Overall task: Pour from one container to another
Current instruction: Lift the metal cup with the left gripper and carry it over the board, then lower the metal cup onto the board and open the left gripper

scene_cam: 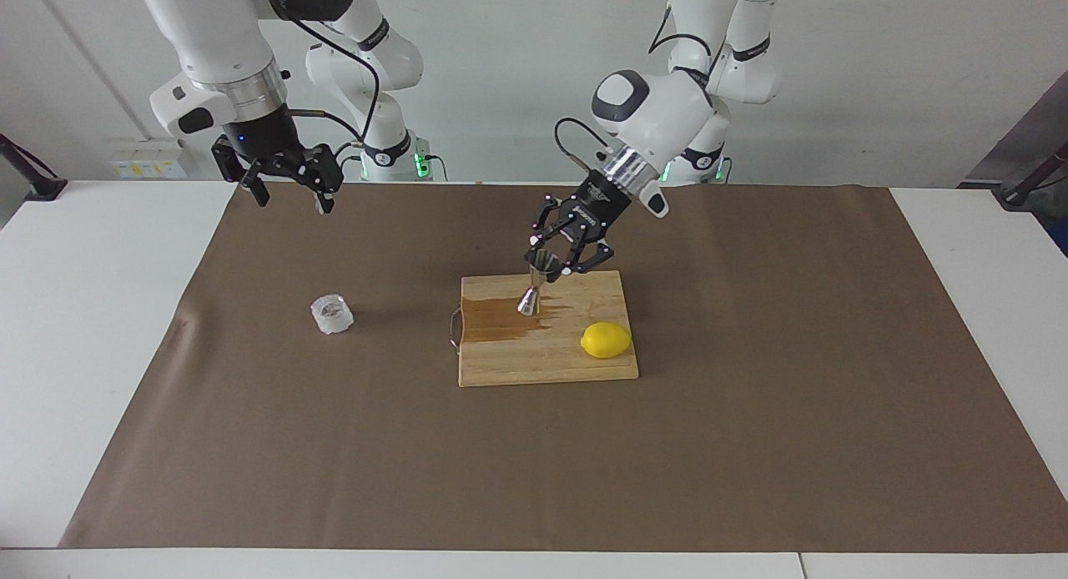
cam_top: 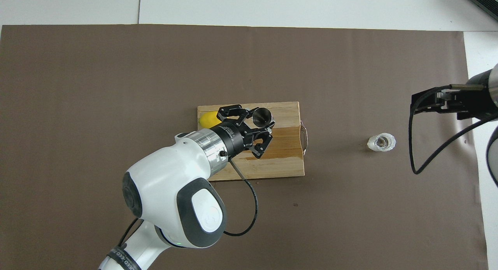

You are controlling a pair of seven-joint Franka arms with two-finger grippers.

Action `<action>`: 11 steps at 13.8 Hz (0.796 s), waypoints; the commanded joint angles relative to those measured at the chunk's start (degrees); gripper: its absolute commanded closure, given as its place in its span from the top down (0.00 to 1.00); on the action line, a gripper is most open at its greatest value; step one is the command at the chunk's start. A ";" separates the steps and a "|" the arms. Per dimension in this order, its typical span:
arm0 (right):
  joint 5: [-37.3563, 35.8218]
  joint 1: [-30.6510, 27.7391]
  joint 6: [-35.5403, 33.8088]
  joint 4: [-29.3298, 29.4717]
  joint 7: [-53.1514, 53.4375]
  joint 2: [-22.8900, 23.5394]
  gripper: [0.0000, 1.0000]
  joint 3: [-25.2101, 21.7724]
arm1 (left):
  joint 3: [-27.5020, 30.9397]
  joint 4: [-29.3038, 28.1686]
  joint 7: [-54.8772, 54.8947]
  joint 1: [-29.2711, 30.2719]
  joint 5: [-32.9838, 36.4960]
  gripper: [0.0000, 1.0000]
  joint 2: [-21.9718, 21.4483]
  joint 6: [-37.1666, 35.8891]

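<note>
My left gripper (scene_cam: 552, 266) is pinched on the upper cone of the small shiny steel hourglass-shaped jigger (scene_cam: 534, 289), held tilted in the air over the pale wooden cutting board (scene_cam: 546, 370), above its darker stained patch (scene_cam: 501, 319). The yellow lemon (scene_cam: 606, 340) lies on the same board, toward the left arm's end. The small squat clear faceted glass cup (scene_cam: 332, 314) stands upright on the brown paper mat (scene_cam: 534, 470), well apart from the board toward the right arm's end, untouched. My right gripper (scene_cam: 288, 183) waits with fingers spread, up over the mat's right end, about midway between front and back, holding nothing. Progress as I read it: 1 of the 2 containers is in hand and in transit (whether it carries anything I cannot see). Nothing is poured yet; next the jigger is to be set down on the board and let go.
</note>
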 commanded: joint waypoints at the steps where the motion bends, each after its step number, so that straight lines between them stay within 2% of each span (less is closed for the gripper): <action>1: 0.36 -0.74 0.10 -0.26 -1.09 -0.04 1.00 0.44 | 1.20 1.70 -0.09 -4.34 -0.57 0.00 4.37 3.72; 3: 0.36 -0.48 0.01 -0.27 -0.83 -0.13 1.00 0.44 | 1.12 5.03 -0.09 -7.77 -0.05 0.00 11.13 9.95; 4: 0.36 -0.48 0.01 -0.35 -0.83 -0.22 1.00 0.44 | 1.12 5.92 0.00 -8.31 0.13 0.00 12.47 10.50; 9: 0.36 -0.39 0.36 -0.09 -1.18 -0.13 1.00 0.44 | 1.12 5.75 0.61 -9.98 0.04 0.00 14.41 12.34; 10: 0.36 -0.65 0.36 -0.18 -1.09 -0.13 1.00 0.44 | 1.12 5.75 0.79 -9.98 0.13 0.03 14.42 12.35; 11: 0.44 -0.91 -0.07 -0.27 -1.18 -0.22 1.00 0.44 | 1.12 5.66 0.88 -9.98 0.04 0.11 14.42 12.35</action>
